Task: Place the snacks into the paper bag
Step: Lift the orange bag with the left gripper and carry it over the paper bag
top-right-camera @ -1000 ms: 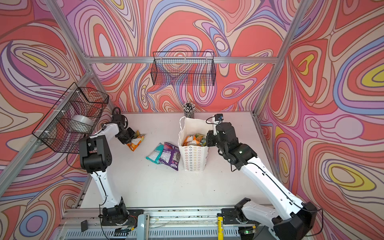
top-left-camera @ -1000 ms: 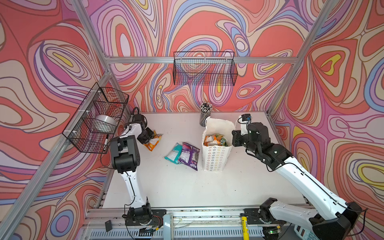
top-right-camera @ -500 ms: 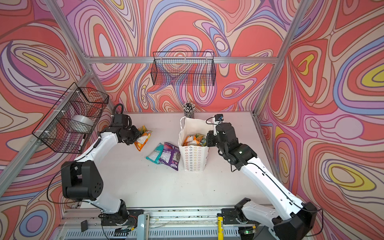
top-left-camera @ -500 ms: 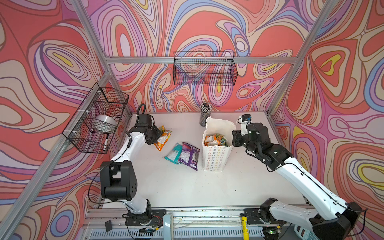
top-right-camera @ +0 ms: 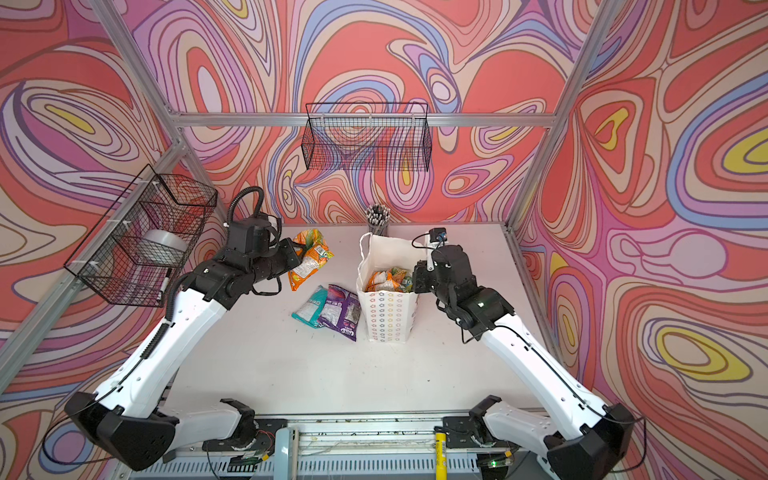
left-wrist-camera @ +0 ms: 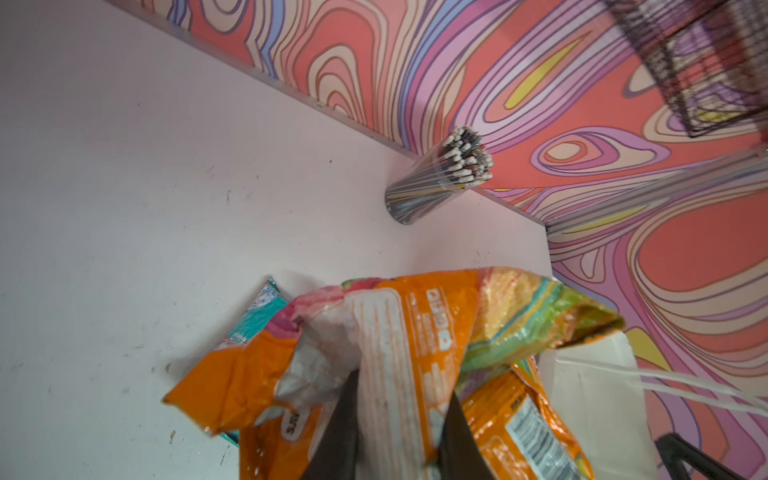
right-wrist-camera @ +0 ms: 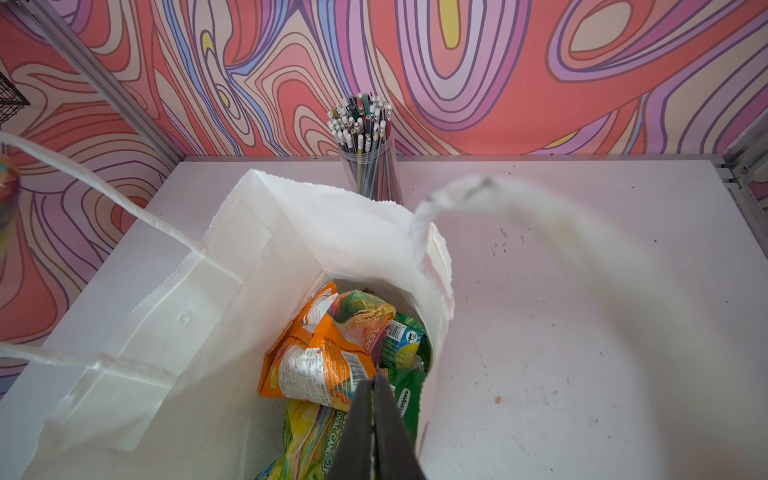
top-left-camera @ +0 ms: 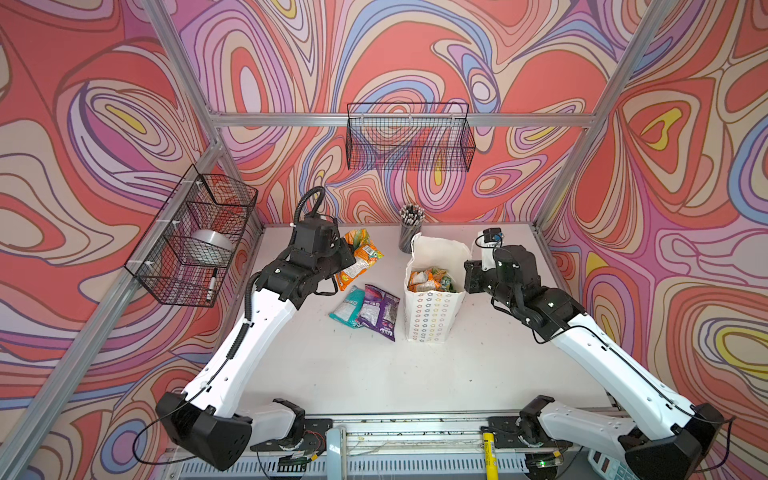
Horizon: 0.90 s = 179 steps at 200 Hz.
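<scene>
Your left arm slanted up from its base at 7 o'clock, wrist lifted, and the left gripper (top-left-camera: 352, 259) hung at 11 o'clock, pointing toward 3, jaws clamped on orange pouches (left-wrist-camera: 415, 324). Your right arm stretched from 5 o'clock, with the right gripper (top-left-camera: 467, 277) at 2 o'clock, pointing toward 9, its jaws pressed fully together.

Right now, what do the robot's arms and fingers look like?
Both the left arm and right arm have white shells with black joints and black wrists. A ribbed black hose loops over the left wrist; a thin black cable trails along the right arm. The left fingers and right fingers are flat, dark, tapering blades.
</scene>
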Tool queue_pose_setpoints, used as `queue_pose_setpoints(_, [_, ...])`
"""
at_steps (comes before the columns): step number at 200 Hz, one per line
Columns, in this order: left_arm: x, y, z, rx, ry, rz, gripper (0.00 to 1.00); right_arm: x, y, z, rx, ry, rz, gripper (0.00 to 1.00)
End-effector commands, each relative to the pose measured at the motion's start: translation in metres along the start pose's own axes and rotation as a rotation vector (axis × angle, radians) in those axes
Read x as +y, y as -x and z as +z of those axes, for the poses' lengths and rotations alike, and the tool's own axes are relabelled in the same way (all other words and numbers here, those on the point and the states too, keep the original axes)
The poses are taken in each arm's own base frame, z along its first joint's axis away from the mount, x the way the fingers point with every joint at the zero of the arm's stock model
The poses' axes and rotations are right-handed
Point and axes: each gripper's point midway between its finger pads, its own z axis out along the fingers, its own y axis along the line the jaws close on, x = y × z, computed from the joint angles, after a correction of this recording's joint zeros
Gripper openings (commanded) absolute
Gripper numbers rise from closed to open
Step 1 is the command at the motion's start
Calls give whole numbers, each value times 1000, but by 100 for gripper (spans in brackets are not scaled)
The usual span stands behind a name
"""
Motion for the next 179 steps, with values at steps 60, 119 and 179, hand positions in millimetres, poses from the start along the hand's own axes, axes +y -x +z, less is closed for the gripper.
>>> queue_pose_setpoints(60, [-132,21,-60,-126,-255,243,5,0,-6,3,13,-5,-12,0])
queue_pose_setpoints(119, [-220,-2,-66,-55,-473,351,6,0,-6,4,13,-6,-14,0])
queue_pose_setpoints(179, [-279,-34,-34,49,-592,379,6,-1,-5,2,5,-10,-15,0])
